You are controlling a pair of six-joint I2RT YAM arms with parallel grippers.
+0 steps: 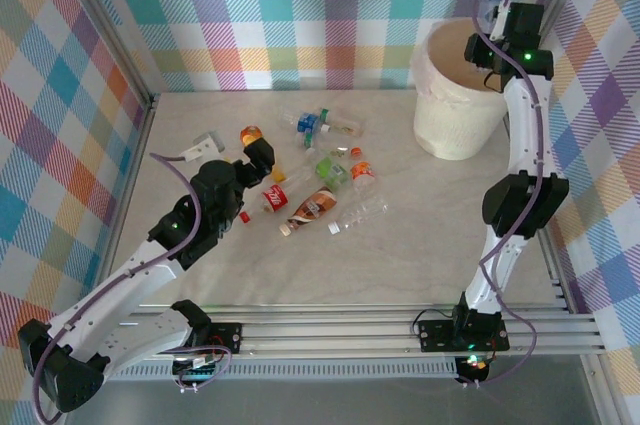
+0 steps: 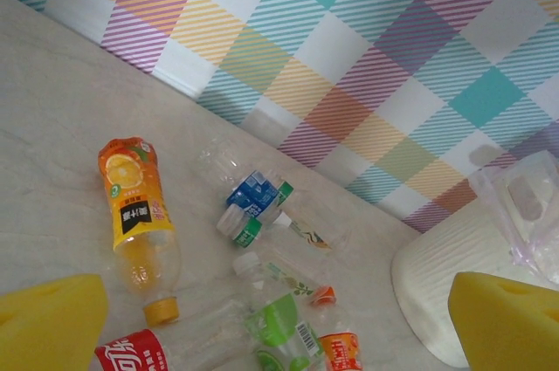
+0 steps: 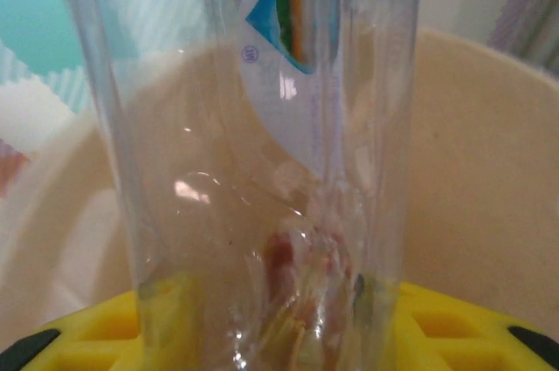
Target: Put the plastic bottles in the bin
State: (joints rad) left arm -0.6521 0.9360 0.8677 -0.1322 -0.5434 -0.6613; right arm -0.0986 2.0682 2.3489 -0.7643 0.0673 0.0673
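The right tool (image 3: 279,336) is clamped on a clear bottle (image 3: 262,127), its long axis running across the fingers. The bin (image 3: 489,179) opens right beyond it, so letting go should drop it in. The left tool (image 1: 259,157), spread wide, hangs over the surface — the orange bottle (image 2: 135,214) lies just ahead.

About ten bottles (image 1: 315,207) (one held), one bin (image 1: 450,127).

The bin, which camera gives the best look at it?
The top external view: the bin appears nearly whole, rim and wall together. The left wrist view catches a stretch of its ribbed wall at the lower right. The right wrist view looks into the bin from close up, blurred behind a clear bottle.
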